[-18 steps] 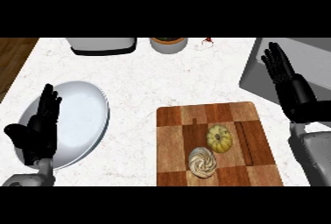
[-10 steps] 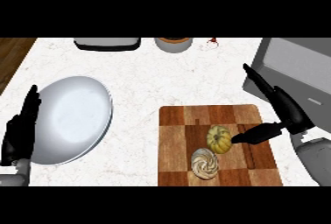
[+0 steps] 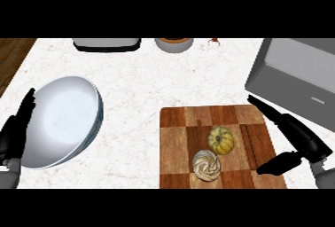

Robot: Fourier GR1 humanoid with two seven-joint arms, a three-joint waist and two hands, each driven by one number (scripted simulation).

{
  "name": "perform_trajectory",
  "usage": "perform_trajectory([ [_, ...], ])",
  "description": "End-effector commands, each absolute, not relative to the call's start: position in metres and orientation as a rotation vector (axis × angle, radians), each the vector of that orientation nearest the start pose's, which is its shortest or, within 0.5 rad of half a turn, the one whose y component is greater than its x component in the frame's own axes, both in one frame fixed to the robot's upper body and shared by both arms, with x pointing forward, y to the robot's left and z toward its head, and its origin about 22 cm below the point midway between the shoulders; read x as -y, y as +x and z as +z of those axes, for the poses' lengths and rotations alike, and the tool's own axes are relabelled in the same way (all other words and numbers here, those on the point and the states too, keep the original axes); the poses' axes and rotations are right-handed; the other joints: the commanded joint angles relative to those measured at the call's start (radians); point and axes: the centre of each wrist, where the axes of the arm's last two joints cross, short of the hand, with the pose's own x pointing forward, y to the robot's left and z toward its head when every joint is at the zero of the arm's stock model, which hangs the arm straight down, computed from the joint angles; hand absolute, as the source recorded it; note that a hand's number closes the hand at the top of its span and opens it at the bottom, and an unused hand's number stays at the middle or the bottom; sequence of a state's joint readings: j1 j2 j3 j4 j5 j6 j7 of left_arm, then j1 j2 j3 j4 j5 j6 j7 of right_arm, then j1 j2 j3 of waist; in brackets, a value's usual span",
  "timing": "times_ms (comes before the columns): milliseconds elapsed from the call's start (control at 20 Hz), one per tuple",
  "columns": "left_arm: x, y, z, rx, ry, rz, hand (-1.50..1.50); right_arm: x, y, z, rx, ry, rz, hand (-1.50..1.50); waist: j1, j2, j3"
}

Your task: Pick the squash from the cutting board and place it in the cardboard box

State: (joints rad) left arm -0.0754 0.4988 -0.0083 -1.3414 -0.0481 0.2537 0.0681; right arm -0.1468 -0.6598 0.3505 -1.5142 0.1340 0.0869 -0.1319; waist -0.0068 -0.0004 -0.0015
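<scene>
A small yellow-green squash (image 3: pixel 221 139) lies on the chequered wooden cutting board (image 3: pixel 189 122), right of centre. Just below it on the board sits a pale swirled pastry (image 3: pixel 207 164). My right hand (image 3: pixel 297 137) hovers over the board's right edge, fingers straight and pointing up-left, thumb spread toward the board; it is open and a short way right of the squash, not touching it. At the far left edge my left hand (image 3: pixel 16 131) rests open beside a large white bowl. A grey box-like container (image 3: pixel 297 71) stands at the upper right.
A large white bowl (image 3: pixel 62 122) lies on the marble counter (image 3: pixel 163 84) at left. At the back edge stand a dark-and-white appliance (image 3: pixel 107 43) and a small round pot (image 3: pixel 174 44). A dark wooden strip (image 3: pixel 13 57) borders the counter's left side.
The view has barely shifted, so almost everything sits about where it did. My right hand has come down to the board's right edge, closer to the squash. My left hand has slid to the left edge.
</scene>
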Motion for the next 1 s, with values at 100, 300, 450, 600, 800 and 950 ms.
perform_trajectory([
  [100,-0.371,0.265,0.026,1.366,0.64,-0.219,0.0,0.31,0.274,0.078,1.517,-0.387,1.238,-1.5,0.01,0.001,0.001],
  [300,-0.348,0.265,0.012,1.368,0.628,-0.224,0.0,0.302,0.283,0.119,1.27,-0.543,1.511,-1.5,0.019,0.0,-0.001],
  [450,-0.378,0.258,0.018,1.353,0.634,-0.227,0.0,0.27,0.286,0.126,1.152,-0.527,1.605,-1.5,0.026,-0.002,-0.001],
  [600,-0.358,0.266,0.02,1.362,0.651,-0.212,0.0,0.243,0.283,0.118,1.022,-0.505,1.688,-1.5,0.017,-0.002,0.0],
  [800,-0.356,0.258,0.008,1.372,0.631,-0.225,0.0,0.22,0.308,0.116,0.822,-0.542,1.786,-1.5,0.033,0.003,0.0],
  [950,-0.348,0.28,0.019,1.378,0.651,-0.216,0.0,0.188,0.318,0.107,0.756,-0.487,1.793,-1.5,0.019,0.003,0.0],
])
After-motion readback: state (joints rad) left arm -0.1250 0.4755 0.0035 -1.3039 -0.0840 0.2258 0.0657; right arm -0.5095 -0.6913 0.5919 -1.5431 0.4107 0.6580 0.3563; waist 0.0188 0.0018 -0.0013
